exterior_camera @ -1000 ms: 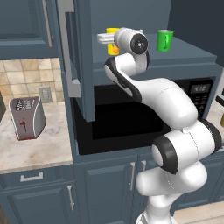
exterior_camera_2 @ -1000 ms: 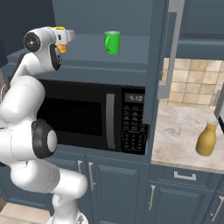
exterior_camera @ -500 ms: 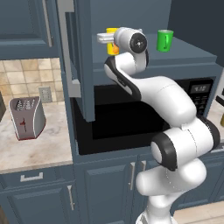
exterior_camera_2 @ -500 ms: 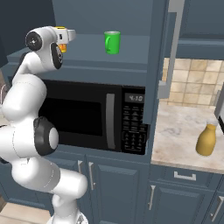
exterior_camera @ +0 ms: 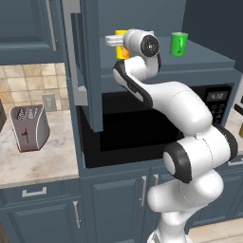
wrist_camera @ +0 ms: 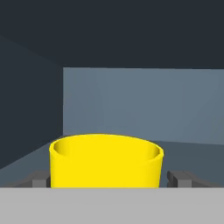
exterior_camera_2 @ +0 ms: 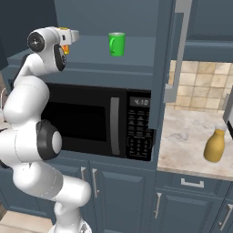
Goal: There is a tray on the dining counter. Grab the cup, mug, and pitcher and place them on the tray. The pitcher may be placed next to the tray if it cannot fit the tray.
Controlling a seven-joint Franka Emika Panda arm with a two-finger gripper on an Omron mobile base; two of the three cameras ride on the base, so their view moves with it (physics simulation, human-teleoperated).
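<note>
gripper wide open around the cup (not clamped yet), up on the shelf above the microwave, mug further along it, pitcher on counter beside microwave

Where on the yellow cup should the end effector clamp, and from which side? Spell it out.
Clamp the cup across its plain round wall, just below the rim, coming in level from the open front of the shelf. It stands upright and has no handle, so opposite sides of the wall suit best. In the hand view the open end effector already has a fingertip on each side of it.
</note>
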